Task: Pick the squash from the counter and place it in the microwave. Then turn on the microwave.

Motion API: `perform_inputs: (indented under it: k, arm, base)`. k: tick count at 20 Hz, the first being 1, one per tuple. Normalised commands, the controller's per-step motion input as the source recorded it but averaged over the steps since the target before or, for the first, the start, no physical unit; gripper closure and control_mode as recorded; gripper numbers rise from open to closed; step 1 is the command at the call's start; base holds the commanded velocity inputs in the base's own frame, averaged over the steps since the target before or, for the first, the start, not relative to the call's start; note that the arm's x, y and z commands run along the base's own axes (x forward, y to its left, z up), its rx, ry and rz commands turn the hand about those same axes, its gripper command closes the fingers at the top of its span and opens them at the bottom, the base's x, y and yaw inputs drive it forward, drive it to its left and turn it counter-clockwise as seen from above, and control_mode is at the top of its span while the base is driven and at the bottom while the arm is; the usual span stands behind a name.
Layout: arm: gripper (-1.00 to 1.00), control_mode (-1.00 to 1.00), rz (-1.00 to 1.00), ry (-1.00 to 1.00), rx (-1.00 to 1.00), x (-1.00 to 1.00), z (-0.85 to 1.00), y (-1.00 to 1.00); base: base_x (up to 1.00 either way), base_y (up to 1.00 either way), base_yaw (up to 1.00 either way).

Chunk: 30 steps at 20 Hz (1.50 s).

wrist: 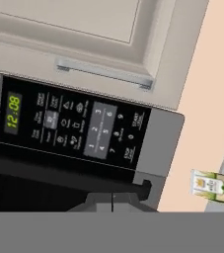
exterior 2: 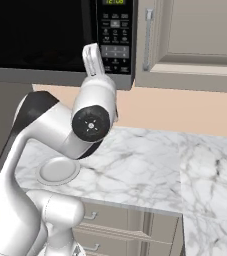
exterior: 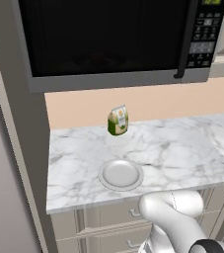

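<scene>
Up at the lower right of the big black-fronted microwave with the dark glass door (exterior: 103,37), right by the button panel with the green display (wrist: 69,126), found the two-finger gripper (wrist: 112,201). Dark tips pressed together in the hand view, nothing between them, so closed on nothing. From the right base view, just the white hand poking up in front of the panel, with the fingertips themselves hard to pick out.

Can't really make out the squash. Only a faint reddish smudge (exterior: 96,59) behind the dark glass in the left base view, too murky to call. Door looks closed, with the vertical black handle (exterior: 183,39) alongside the panel.

Down on the white marble counter with grey veins (exterior: 182,148): round white plate (exterior: 121,174) near the front edge, bare on top, not blocked by the white arm in the right base view. Green-and-white carton with a yellow label (exterior: 117,120) upright back by the beige wall, well apart from the plate. Beige cabinet door with a grey bar handle (wrist: 103,73) beside the microwave, cut off at the edge.
</scene>
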Motion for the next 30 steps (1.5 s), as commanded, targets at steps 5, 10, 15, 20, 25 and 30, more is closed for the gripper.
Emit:
perform_inputs:
  k: [5,10,15,20,25,30]
  arm:
    - [1.0,-1.0,-0.01,0.0,0.19,0.04,-0.08,-0.06]
    - [1.0,-1.0,-0.02,0.0,0.12,0.13,-0.01,0.0]
    - [1.0,-1.0,-0.01,0.0,0.13,0.15,-0.02,-0.02]
    - [1.0,-1.0,-0.02,0.0,0.05,0.2,-0.15,0.0]
    - [1.0,-1.0,-0.01,0.0,0.06,0.23,-0.09,0.0]
    - [1.0,-1.0,0.0,0.0,0.07,0.27,-0.02,-0.01]
  base:
    - [0.0,0.0,0.0]
    - [0.0,0.0,0.0]
    - [0.0,0.0,0.0]
    - [0.0,0.0,0.0]
    - [0.0,0.0,0.0]
    - [0.0,0.0,0.0]
